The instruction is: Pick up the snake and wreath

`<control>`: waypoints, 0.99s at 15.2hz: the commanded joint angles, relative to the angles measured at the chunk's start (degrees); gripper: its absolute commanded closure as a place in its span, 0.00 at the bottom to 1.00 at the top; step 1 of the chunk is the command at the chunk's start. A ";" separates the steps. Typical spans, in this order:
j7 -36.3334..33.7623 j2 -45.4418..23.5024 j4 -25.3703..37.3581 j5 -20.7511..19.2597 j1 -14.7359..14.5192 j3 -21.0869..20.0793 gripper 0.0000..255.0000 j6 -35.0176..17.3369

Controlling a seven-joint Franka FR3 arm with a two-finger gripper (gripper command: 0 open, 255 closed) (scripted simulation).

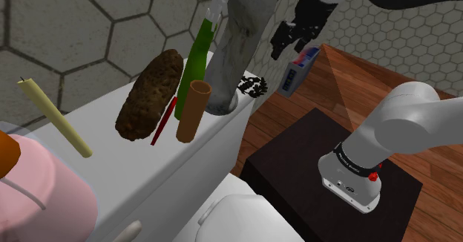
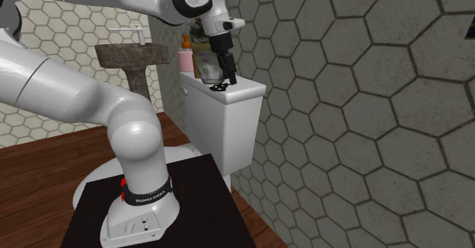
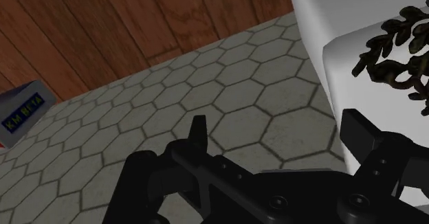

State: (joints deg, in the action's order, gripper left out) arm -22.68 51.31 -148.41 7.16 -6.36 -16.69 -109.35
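One dark tangled wreath (image 1: 252,86) lies on the white toilet tank lid (image 1: 148,174), at the end toward the shoulder view's right, just beside a tall grey vessel (image 1: 236,47). The black gripper (image 1: 286,46) hangs near that end of the tank, its fingers spread apart with nothing between them and not touching the wreath. Along the lid are a green bottle (image 1: 199,55), a brown tube (image 1: 193,110), a red stick (image 1: 164,120), a lumpy brown loaf-shaped thing (image 1: 150,94) and a pale candle (image 1: 56,118); past the tank's end, a blue box (image 1: 299,70) sits on the wooden floor (image 1: 356,77).
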 commanded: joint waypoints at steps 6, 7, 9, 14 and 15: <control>-12.20 -3.57 0.40 4.39 -0.33 -11.40 0.00 -14.12; -13.99 -4.34 0.78 4.65 0.03 -13.20 0.00 -16.12; -17.65 -6.00 1.80 4.84 1.16 -16.96 0.00 -20.02; -18.95 -6.97 -0.51 5.35 1.34 -18.98 0.00 -23.99; -19.09 -7.16 -1.13 5.47 1.33 -19.30 0.00 -24.80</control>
State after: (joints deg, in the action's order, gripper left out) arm -41.61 44.46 -149.09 12.55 -5.11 -35.63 -133.32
